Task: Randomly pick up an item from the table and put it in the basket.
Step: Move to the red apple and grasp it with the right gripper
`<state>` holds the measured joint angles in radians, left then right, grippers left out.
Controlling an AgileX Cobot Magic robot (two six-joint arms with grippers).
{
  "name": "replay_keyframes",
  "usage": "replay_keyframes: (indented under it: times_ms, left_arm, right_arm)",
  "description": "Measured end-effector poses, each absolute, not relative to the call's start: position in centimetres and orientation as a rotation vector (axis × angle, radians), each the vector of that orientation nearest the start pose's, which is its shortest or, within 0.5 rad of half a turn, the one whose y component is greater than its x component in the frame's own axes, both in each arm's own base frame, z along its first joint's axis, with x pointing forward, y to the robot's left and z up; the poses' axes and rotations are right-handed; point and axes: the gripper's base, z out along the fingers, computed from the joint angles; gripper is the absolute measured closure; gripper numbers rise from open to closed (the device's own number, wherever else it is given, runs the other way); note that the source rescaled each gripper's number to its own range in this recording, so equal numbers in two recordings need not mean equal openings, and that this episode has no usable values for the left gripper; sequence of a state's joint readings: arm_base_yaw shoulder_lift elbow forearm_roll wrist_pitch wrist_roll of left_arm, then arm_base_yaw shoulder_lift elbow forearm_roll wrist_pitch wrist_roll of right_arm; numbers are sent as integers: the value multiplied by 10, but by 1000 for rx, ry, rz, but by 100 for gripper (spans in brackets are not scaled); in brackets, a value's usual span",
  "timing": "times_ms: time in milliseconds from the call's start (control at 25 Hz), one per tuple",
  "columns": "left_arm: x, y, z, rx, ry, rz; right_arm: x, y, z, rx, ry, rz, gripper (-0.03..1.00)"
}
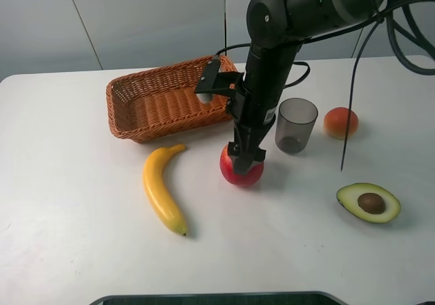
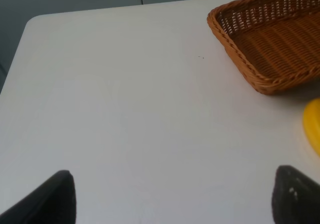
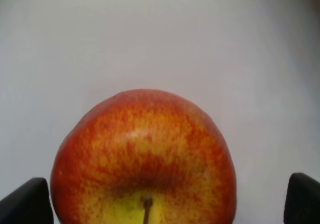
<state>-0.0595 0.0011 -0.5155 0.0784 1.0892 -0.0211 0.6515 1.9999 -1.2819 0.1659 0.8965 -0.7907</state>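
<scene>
The red apple (image 1: pixel 242 174) with a yellow patch at its stem rests on the white table (image 1: pixel 75 203), in front of the wicker basket (image 1: pixel 163 101). My right gripper (image 1: pixel 245 158) comes down from above onto it. In the right wrist view the apple (image 3: pixel 145 159) fills the space between the two black fingertips (image 3: pixel 26 203), and the right gripper (image 3: pixel 165 206) is open around it, not clamped. My left gripper (image 2: pixel 172 199) is open over bare table with nothing between its fingers, and the basket (image 2: pixel 272 39) lies beyond it.
A yellow banana (image 1: pixel 162 189) lies left of the apple; its end (image 2: pixel 313 125) shows in the left wrist view. A grey translucent cup (image 1: pixel 296 125) stands just right of the right arm. A peach-like fruit (image 1: pixel 340 122) and a halved avocado (image 1: pixel 368 202) lie further right.
</scene>
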Motion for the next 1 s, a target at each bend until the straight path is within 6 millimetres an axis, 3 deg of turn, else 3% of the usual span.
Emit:
replay_keyframes:
  times_ms: [1000]
  left_arm:
    - [-7, 7, 279, 34, 2056, 44]
  right_arm:
    - [286, 235, 137, -1908, 2443, 230, -3]
